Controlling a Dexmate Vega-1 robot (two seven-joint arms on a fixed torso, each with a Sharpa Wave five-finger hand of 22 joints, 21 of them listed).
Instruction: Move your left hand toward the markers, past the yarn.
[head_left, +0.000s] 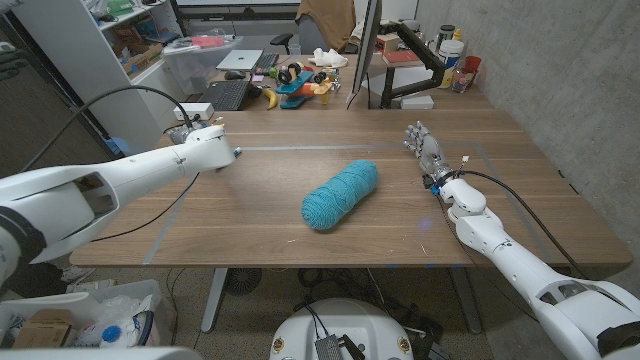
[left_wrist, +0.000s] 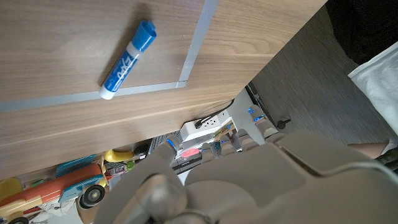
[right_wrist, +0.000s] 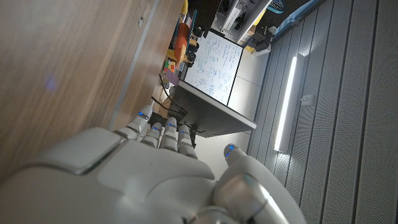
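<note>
Yarn (head_left: 341, 194), teal skein, lies mid-counter (head_left: 260, 215) in head view, between both arms. Left hand (head_left: 205, 140) hovers over counter's far left part, well apart from yarn; fingers open. Right hand (head_left: 427, 150) near right side, fingers apart, holding nothing.

Left wrist view: blue marker (left_wrist: 128, 60) lies on counter beside grey tape line (left_wrist: 198, 43).

Right wrist view: right hand's fingers (right_wrist: 163, 134) extended, empty.

Yarn mid-table, arms either side.
Teal yarn skein (head_left: 341, 194) lying w/ left arm (head_left: 150, 170) reaching over table (head_left: 280, 150); right hand (head_left: 427, 148) hovering near right edge, fingers apart.
</note>
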